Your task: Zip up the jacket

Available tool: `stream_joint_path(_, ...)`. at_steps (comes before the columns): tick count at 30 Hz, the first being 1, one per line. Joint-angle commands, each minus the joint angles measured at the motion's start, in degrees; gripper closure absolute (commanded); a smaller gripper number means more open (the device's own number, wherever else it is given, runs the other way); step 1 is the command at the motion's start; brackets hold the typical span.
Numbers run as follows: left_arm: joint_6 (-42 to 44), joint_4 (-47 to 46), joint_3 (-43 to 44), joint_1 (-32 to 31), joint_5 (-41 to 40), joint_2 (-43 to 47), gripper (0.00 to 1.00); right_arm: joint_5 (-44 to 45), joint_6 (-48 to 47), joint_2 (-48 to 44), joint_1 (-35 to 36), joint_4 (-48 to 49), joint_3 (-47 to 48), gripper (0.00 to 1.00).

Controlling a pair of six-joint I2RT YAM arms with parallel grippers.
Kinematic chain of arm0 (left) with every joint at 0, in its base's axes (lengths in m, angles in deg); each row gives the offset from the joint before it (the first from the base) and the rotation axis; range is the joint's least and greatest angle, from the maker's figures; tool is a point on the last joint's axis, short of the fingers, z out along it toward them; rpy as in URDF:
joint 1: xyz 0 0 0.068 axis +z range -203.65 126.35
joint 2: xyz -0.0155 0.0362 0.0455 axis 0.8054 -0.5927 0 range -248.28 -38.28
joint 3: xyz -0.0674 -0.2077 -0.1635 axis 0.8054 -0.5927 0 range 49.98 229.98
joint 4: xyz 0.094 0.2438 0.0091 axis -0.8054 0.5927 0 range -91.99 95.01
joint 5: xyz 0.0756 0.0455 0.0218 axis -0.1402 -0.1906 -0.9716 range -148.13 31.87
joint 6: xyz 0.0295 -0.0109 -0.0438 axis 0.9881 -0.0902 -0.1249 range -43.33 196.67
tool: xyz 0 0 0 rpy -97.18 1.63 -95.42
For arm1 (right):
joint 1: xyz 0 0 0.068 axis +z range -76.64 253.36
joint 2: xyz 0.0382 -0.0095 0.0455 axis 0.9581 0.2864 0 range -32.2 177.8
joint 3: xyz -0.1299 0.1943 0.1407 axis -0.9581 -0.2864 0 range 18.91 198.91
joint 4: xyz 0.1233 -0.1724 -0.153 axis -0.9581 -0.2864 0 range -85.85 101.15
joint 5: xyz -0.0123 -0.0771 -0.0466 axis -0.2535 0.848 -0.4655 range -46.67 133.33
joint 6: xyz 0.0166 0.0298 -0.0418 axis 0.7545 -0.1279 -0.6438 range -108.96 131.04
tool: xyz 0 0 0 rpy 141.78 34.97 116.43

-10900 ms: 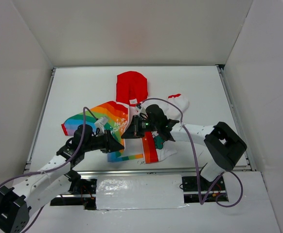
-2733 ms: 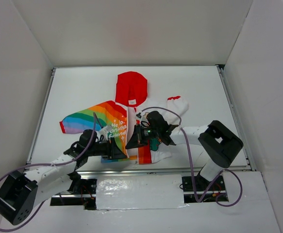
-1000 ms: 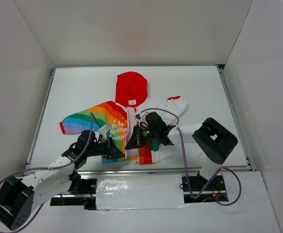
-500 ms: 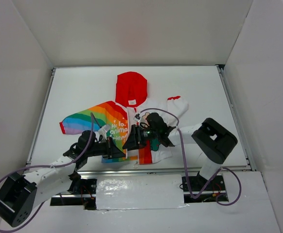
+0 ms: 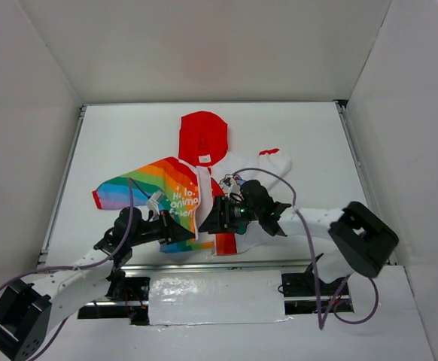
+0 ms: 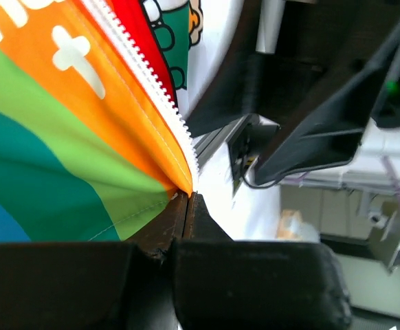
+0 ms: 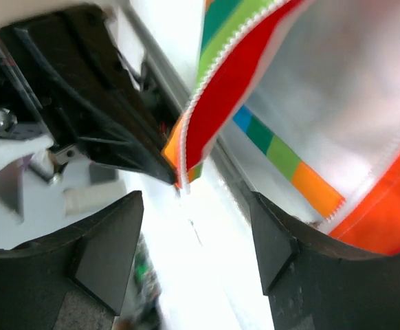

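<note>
2 tools meet at the hem of the jacket (image 5: 175, 197), the end farthest from its red hood (image 5: 203, 138), as it lies open on the tabletop (image 5: 129, 135). The bottom corner of the rainbow half, where the white zipper teeth (image 6: 152, 89) end, is pinched tight in the left tool (image 6: 190, 199). The right tool (image 7: 192, 203) is held wide with nothing gripped, a red-edged hem corner (image 7: 186, 161) lying off to the side of its fingers. The slider cannot be made out. For a clean start, the white half's zipper end is best taken close to the teeth, not by loose cloth. It is then best brought level beside the pinched corner, both edges flat and drawn straight away from the hood.
</note>
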Motion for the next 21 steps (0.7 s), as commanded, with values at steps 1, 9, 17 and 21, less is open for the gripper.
stream_joint_path(1,-5.2,-4.6,-1.3,-0.2,-2.4,1.3,1.00,13.1,-7.0,-9.7,0.2,-18.6,1.3,0.31)
stream_joint_path(9,-8.0,-1.9,-2.1,-0.2,-7.1,5.6,1.00,42.3,-8.6,-14.3,8.5,-50.7,12.8,0.41)
stream_joint_path(17,-4.0,13.8,1.0,-0.2,-14.0,12.7,1.00,55.3,-2.7,-5.2,20.4,-64.5,24.1,0.47)
stream_joint_path(21,-2.3,15.8,1.9,-0.2,-13.7,13.2,1.00,55.5,-2.8,0.1,22.3,-65.2,27.7,0.49)
